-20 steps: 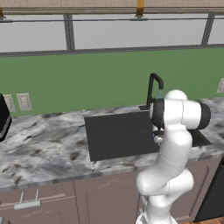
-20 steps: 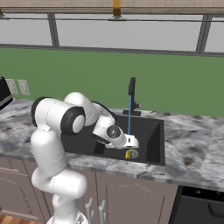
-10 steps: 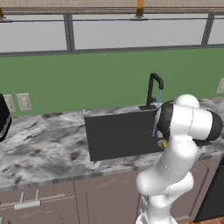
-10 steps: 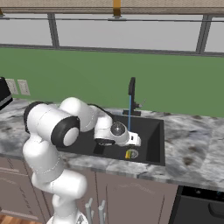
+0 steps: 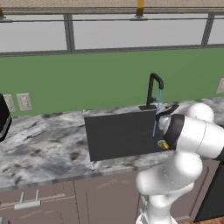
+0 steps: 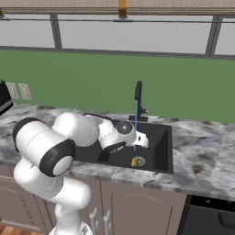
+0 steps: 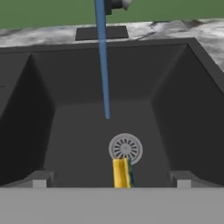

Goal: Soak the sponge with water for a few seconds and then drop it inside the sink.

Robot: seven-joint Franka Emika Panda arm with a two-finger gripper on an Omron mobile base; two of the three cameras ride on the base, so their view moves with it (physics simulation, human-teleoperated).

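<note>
The counter (image 6: 202,156) of grey marbled stone runs left to right, with the dark sink (image 7: 183,109) set into it. The arm (image 6: 69,137) reaches over the near rim into the basin. A black faucet (image 5: 154,89) stands at the far edge, and the water (image 7: 103,61) falls in a thin blue stream. The gripper (image 7: 111,179) is spread wide, holding nothing. The sponge (image 7: 121,173) lies on the sink floor beside the drain (image 7: 125,148), well below the open fingertips (image 7: 40,179).

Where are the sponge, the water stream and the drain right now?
sponge (image 7: 120,173), hand view, its yellow body on the sink floor.
water stream (image 7: 103,61), hand view, middle of the blue column.
drain (image 7: 126,147), hand view, centre of the silver grate.
</note>
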